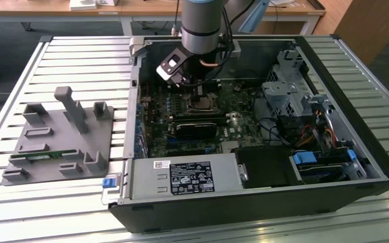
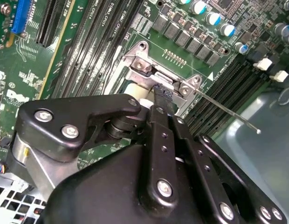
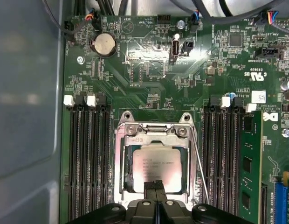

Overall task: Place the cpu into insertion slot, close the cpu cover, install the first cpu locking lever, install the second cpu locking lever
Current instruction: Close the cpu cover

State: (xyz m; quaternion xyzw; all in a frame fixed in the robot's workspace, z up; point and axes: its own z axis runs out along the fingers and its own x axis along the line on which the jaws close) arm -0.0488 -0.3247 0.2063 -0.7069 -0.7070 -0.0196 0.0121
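Observation:
The cpu (image 3: 156, 163), silvery-grey with a thin green edge, lies flat in the insertion slot (image 3: 154, 127) on the green motherboard. The cpu cover (image 3: 119, 163), a thin silvery frame, lies down around the chip. A thin wire locking lever (image 3: 199, 161) runs along one side of the socket and, in the second wrist view, the lever (image 2: 228, 112) sticks out over the memory slots. My gripper (image 3: 155, 186) hangs just above the chip's edge, its black fingers pressed together with nothing between them. In the exterior view the gripper (image 1: 196, 91) reaches down into the open computer case, over the socket (image 1: 200, 104).
Long black memory slots (image 3: 88, 154) flank the socket, with a green memory stick (image 3: 249, 163) in one. A coin battery (image 3: 103, 44) sits further off. The case holds a power supply (image 1: 184, 177) and drive cage (image 1: 285, 93). A grey fixture (image 1: 59, 136) stands at the exterior view's left.

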